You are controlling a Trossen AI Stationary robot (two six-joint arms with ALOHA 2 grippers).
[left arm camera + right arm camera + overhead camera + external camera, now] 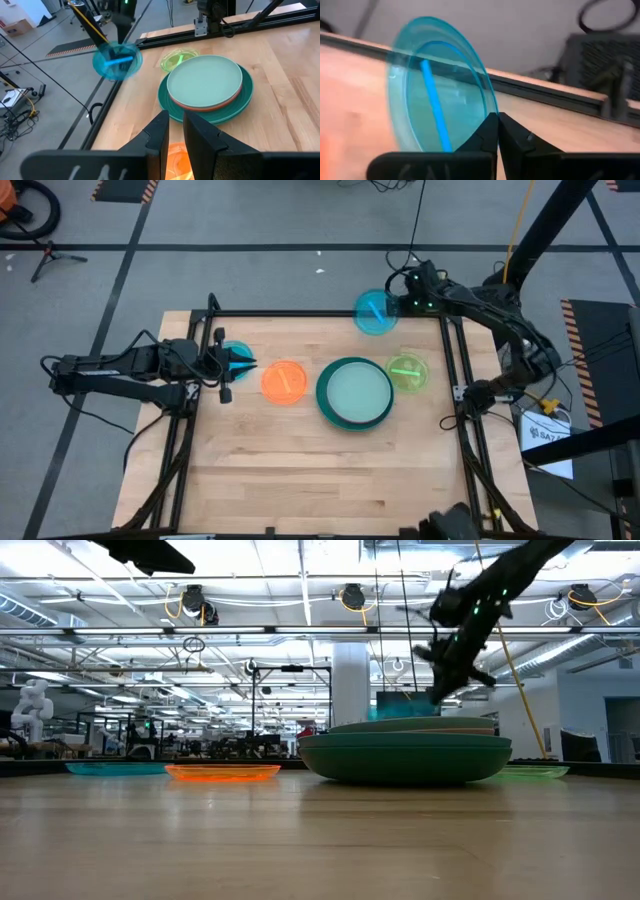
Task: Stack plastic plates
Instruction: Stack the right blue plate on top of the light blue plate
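My right gripper (398, 305) is over the table's far edge, shut on a small translucent blue plate (376, 313) that is in the air. A stack (355, 392) sits mid-table, with a pale mint plate (205, 80) on top, a red-orange rim (210, 106) under it and a large teal-green plate (250, 95) at the bottom. An orange plate (284, 381) lies flat to the stack's left and a lime plate (407, 372) to its right. My left gripper (238, 365) hovers above a second blue plate (233, 354) lying flat. Its fingers (160, 132) are a narrow gap apart and hold nothing. My right gripper (497, 117) pinches the blue plate by its rim (487, 111) between the two fingers. The plate is lifted clear of the table and stands tilted steeply on edge beyond the fingertips. Its blue centre stripe (435, 120) shows through it.
A black frame rail (330, 313) runs along the table's far edge, and further rails run down both sides. The near half of the wooden table (320, 480) holds no plates. Cables and floor lie beyond the far edge.
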